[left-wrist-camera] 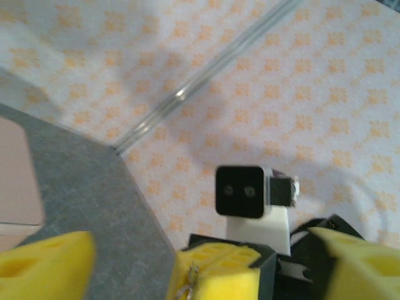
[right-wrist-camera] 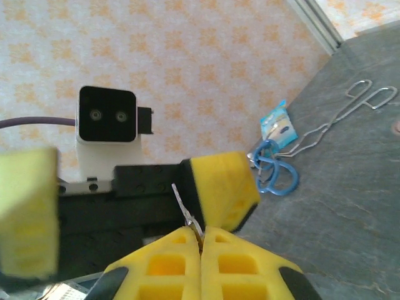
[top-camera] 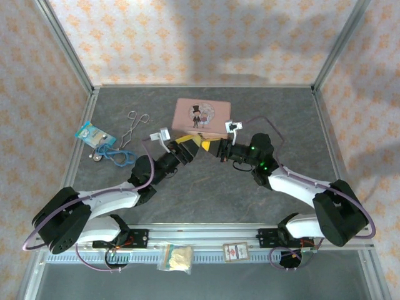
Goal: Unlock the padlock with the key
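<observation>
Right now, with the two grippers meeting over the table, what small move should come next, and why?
Probably draw the left gripper gently back from the key. The right gripper is shut on one end, the free end lies beside one left finger, and the left jaws stand open.

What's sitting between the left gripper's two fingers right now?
The right gripper, shut on the thin silvery key. Its yellow tips sit inside the open left gripper, as both wrist views show.

Grey tabletop [top-camera: 206,187]: pink tin [top-camera: 201,117] far centre, wire tongs [top-camera: 133,127] left of it, blue packet [top-camera: 92,133], blue loops [top-camera: 119,155] nearby. Small bag [top-camera: 175,257], card [top-camera: 236,252] at front rail.
</observation>
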